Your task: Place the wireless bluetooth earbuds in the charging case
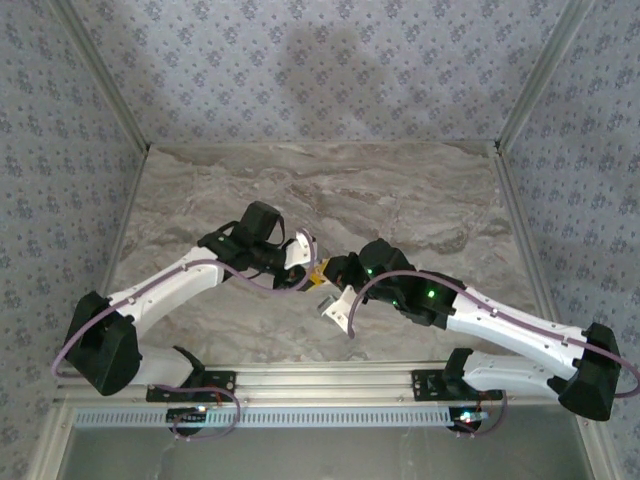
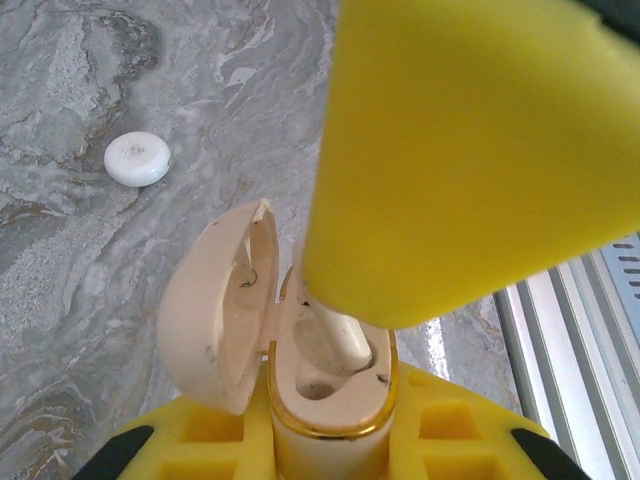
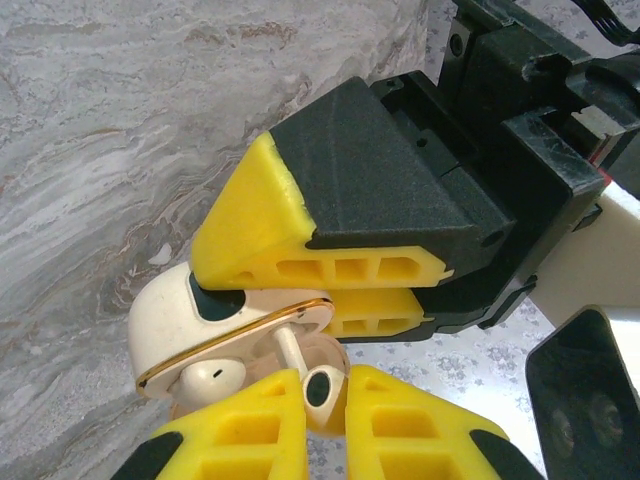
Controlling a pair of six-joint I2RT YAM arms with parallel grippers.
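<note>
Two robot arms meet over the ctr of a marbled grey worktop (image 1: 400, 190), toward its front edge, the L arm (image 1: 170, 290) reaching in from the left and the R arm (image 1: 500, 320) from the right. The left fingers (image 2: 480, 445), yellow and black, are clenched on the base of the charging case (image 2: 330, 395), a small peach-tan shell w/ a gold rim. They grip it w/ the worktop as backdrop. Its lid (image 2: 215, 320) is swung open to one side, joined to the base along one edge. The right fingers (image 3: 400, 410) are part open around an earbud (image 3: 320, 385), a pale whitish piece w/ a dark oval on its head. Its stem points into the hollow of the case, tip inside the rim. From the L wrist cam the stem shows as a cream peg standing in one well of the case. One broad yellow R finger looms right above it, touching or just short of the rim; can't tell which. From the R wrist cam a pale rounded shape sits in the case beside the stem. Whether that's a 2nd earbud or the case lining can't be told. A white round disc (image 2: 138, 158) lies on the worktop well apart from the case, beyond the open lid.
</note>
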